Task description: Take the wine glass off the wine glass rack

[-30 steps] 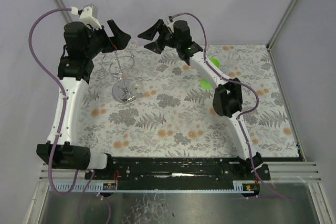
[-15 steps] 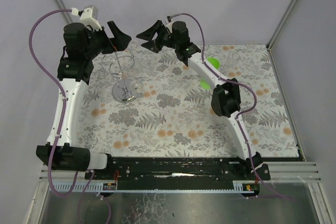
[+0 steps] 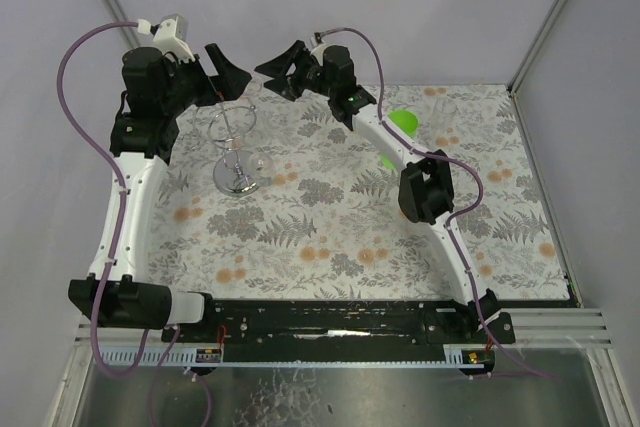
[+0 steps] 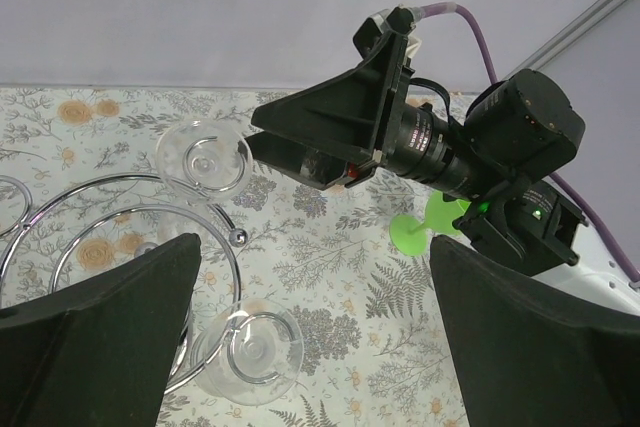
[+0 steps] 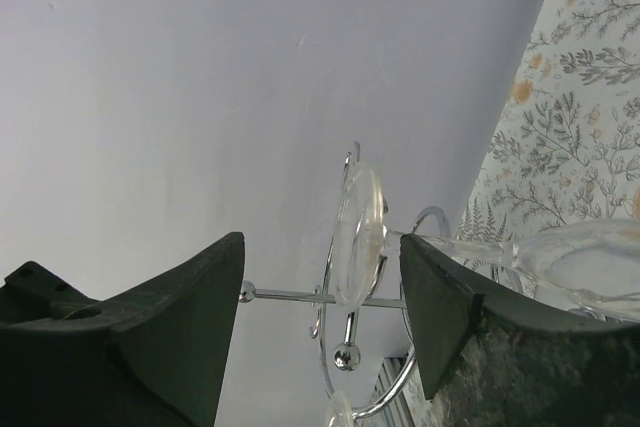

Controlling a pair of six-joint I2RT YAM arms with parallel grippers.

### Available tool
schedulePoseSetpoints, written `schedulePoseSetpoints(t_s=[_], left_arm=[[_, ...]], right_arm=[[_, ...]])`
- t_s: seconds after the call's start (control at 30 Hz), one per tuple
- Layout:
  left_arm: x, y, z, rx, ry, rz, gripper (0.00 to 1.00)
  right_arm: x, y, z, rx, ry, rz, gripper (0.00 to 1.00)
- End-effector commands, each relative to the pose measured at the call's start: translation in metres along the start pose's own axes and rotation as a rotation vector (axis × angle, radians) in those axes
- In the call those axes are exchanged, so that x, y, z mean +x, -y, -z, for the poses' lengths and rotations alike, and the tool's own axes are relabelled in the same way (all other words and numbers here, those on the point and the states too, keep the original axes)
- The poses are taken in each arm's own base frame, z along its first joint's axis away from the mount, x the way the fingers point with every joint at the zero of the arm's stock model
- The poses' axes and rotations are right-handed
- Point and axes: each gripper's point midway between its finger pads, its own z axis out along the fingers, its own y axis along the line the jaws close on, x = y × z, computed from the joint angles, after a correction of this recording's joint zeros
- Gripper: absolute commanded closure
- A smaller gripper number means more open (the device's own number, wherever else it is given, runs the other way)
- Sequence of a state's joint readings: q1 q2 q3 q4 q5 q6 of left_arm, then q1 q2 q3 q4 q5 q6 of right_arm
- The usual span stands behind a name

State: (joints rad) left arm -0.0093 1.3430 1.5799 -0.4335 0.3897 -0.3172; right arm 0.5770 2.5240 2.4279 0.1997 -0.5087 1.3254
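Observation:
The silver wire wine glass rack [image 3: 237, 175] stands at the far left of the table, its loops [image 4: 120, 232] showing in the left wrist view. Two clear wine glasses hang upside down from it: one on the far side [image 4: 204, 157], one on the near side [image 4: 247, 347] [image 3: 262, 162]. My right gripper [image 3: 283, 72] is open just right of the rack's top. In its wrist view the far glass's foot [image 5: 358, 232] stands between the open fingers [image 5: 150, 327], apart from both. My left gripper [image 3: 225, 72] is open above the rack, holding nothing [image 4: 315, 347].
A green plastic wine glass [image 3: 403, 122] lies on the floral tablecloth under the right forearm; it also shows in the left wrist view [image 4: 425, 227]. Grey walls close in behind the rack and at both sides.
My right gripper has moved left, closer to the rack's top and the far glass. The left arm has hardly moved.

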Motion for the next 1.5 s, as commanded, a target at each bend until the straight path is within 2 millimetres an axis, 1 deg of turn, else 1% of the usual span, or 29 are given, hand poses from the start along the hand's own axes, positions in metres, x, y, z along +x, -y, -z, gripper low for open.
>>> schedulePoseSetpoints(t_s=[0.0,0.13,0.47,0.77,1.0,1.47], left_arm=[[-0.018,0.01,0.006,0.04,0.071,-0.026,0.04],[-0.018,0.01,0.006,0.043,0.072,-0.023,0.04],[-0.018,0.011,0.006,0.05,0.072,-0.022,0.04],[-0.014,0.011,0.004,0.058,0.065,-0.017,0.04],[-0.014,0.012,0.004,0.063,0.062,-0.016,0.04],[-0.01,0.012,0.002,0.075,0.051,-0.011,0.04]], right_arm=[[-0.002,-0.029,-0.004,-0.099,0.039,0.042,0.31],[-0.002,-0.024,-0.007,-0.093,0.053,0.039,0.33],[-0.003,-0.009,-0.013,-0.071,0.066,0.02,0.33],[-0.002,-0.009,-0.013,-0.07,0.071,0.026,0.36],[-0.001,-0.005,-0.013,-0.066,0.066,0.023,0.43],[0.001,-0.004,-0.014,-0.071,0.057,0.022,0.56]])
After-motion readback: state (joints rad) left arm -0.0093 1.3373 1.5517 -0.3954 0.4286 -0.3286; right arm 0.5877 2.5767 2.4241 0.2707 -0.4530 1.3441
